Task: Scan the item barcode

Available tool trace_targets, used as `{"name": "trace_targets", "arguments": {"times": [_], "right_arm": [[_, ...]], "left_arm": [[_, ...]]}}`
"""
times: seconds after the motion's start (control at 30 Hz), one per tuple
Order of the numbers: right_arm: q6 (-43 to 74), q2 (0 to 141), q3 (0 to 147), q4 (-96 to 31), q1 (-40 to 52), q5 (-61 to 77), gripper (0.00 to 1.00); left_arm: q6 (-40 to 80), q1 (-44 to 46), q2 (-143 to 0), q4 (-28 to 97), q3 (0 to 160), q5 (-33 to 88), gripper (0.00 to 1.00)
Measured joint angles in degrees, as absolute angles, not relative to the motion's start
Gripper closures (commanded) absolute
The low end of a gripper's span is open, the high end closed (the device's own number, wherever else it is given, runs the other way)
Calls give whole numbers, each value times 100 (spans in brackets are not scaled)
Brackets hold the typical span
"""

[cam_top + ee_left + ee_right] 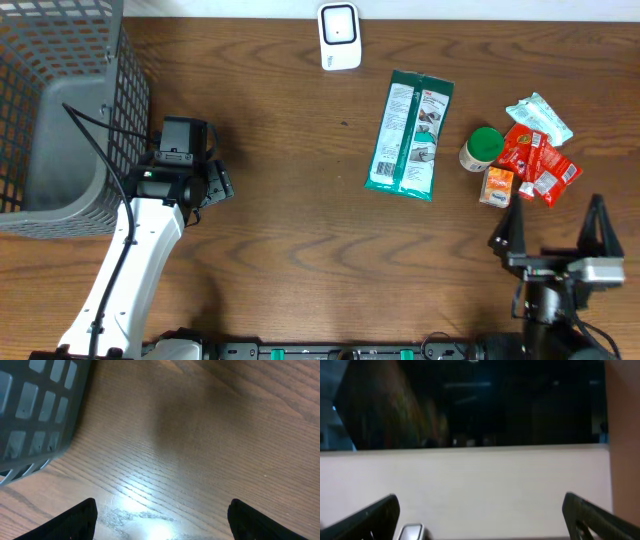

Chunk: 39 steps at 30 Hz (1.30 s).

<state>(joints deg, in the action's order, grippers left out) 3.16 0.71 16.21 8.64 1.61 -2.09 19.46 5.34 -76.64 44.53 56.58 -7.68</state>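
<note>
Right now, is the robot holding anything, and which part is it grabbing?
Nothing is held. The left tool and the right tool are both open, with nothing between their fingers.

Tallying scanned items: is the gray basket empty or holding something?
Empty, as far as visible: overhead, the basket shows only bare gray floor; its left edge is out of frame.

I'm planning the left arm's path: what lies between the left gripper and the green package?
Nothing: the overhead view shows only bare table between the left gripper and the green package.
</note>
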Motion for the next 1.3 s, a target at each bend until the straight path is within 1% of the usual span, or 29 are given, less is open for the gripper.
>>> {"name": "trace_targets", "arguments": {"times": [0.17,0.37,0.67,0.93,1.3], "right_arm": [[668,69,740,1160,161,-213,1],[1151,69,97,1098,158,-235,1],[1358,73,38,-390,161,-198,1],[982,69,38,-388,161,115,1],[849,69,38,-388,158,187,1]], "left_arm": [[1946,534,-7664,4453,5658,-768,16],[1946,534,-7664,4456,5658,-768,16],[1946,534,-7664,4453,5658,-768,16],[1946,534,-7664,4456,5658,-768,16],[1946,534,-7664,4456,5658,-768,16]]}}
